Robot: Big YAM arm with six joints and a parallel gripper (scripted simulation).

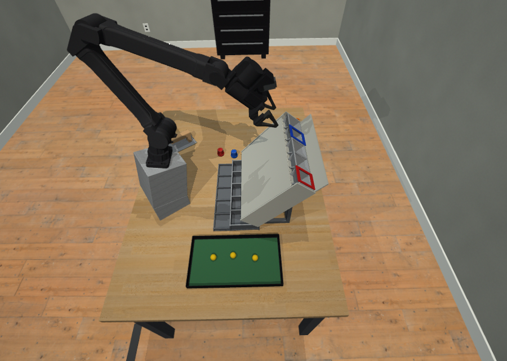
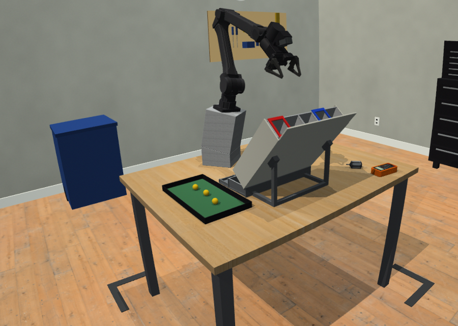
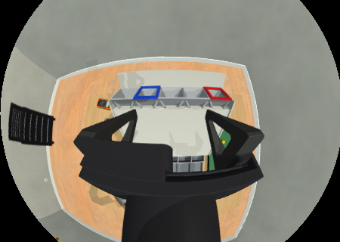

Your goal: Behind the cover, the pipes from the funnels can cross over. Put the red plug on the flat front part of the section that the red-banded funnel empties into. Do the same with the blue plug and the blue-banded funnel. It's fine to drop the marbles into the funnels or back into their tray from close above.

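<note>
Landmark taken: the tilted grey cover (image 1: 266, 173), propped on a dark frame (image 2: 274, 178) on the wooden table (image 1: 155, 275). Order follows the top view, left to right.

Well left of the cover, the arm's grey pedestal (image 1: 164, 189) stood on the table's left part, the arm reaching up and over toward the cover's far end.

Just left of the cover's far lower corner, the red plug (image 1: 219, 151) and the blue plug (image 1: 234, 153) stood upright on the table top, side by side and apart from each other, red on the left. Neither was on a section.

Along the cover's low edge lay the grey sectioned tray (image 1: 223, 197), its flat front parts bare and its rear partly hidden under the cover.

In front of the cover, near the table's front, sat the green marble tray (image 1: 192, 263) with three yellow marbles (image 1: 232, 254) in a loose row, none touching.

Above the cover's far upper corner hovered the gripper (image 1: 262, 113), high and clear of it, jaws spread to their widest with nothing between them. In the wrist view it looked down on the funnel row.

Along the cover's raised top edge ran the funnels: the blue-banded funnel (image 1: 297, 134) toward the far end, the red-banded funnel (image 1: 305, 177) at the near end, plain ones between.

Beyond the cover's back side, an orange meter (image 2: 383, 169) lay on the table.
</note>
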